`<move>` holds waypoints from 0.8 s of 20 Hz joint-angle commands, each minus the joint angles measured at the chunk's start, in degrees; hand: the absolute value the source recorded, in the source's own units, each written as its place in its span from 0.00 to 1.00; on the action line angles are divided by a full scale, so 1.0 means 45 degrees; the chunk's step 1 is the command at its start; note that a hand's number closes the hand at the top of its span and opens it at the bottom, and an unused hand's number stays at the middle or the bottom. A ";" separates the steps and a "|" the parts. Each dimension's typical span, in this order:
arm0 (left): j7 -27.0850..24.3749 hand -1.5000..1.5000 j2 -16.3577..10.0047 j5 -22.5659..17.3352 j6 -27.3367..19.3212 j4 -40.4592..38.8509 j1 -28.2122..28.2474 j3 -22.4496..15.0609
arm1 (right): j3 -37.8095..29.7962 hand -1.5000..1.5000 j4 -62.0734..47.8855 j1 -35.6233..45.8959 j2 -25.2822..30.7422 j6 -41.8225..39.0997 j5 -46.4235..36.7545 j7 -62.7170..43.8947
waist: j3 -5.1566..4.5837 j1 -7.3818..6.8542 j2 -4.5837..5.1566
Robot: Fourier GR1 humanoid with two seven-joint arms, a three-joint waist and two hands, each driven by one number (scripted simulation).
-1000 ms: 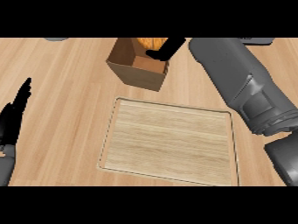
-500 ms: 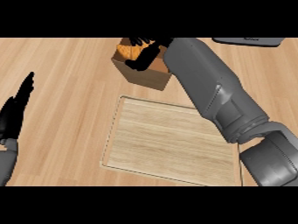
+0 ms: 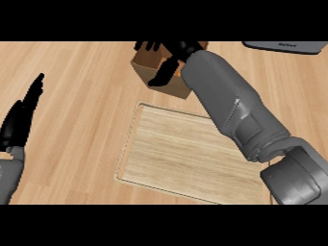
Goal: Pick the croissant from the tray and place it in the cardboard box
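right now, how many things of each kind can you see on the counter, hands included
cardboard box: 1
wooden tray: 1
grey object cut off at the top right edge: 1
black hands: 2 (left hand, right hand)
croissant: cannot tell, the right hand covers the box's opening
total: 5

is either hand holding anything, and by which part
Left hand: nothing. Right hand over the cardboard box, orange croissant sliver by it; a hold cannot be told.
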State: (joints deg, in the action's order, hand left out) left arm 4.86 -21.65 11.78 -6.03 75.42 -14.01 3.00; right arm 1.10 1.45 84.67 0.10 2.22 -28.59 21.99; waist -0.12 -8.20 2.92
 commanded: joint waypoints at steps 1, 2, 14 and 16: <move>-0.0379 0.50 -0.0247 -0.0172 0.0231 -0.0193 0.0078 0.0241 | -0.0200 0.00 0.0144 -0.0079 -0.0021 -0.0012 0.0210 -0.0011 | -0.0004 -0.0127 0.0073; -0.0383 0.50 0.0185 -0.0088 0.0057 -0.0197 0.0194 -0.0018 | -0.0351 0.00 0.0260 -0.0352 -0.0022 0.0074 0.0399 0.0265 | -0.0001 -0.0171 0.0006; 0.0076 0.50 0.0197 0.0018 -0.0142 -0.0076 -0.0147 0.0119 | -0.2819 0.00 0.1207 -0.0467 0.0678 -0.0225 0.2804 0.1682 | 0.0030 0.0353 0.0013; -0.0202 0.50 0.0034 0.0129 -0.0227 -0.0126 0.0493 0.0231 | -0.3079 0.00 0.1224 -0.1014 0.0830 -0.0427 0.3052 0.2284 | 0.0029 0.0390 -0.0054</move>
State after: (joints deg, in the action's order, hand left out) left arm 4.38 -21.20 12.21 -6.77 75.05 -13.21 3.54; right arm -10.09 6.55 81.81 2.12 2.46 -17.42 29.71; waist 0.00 -7.08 2.89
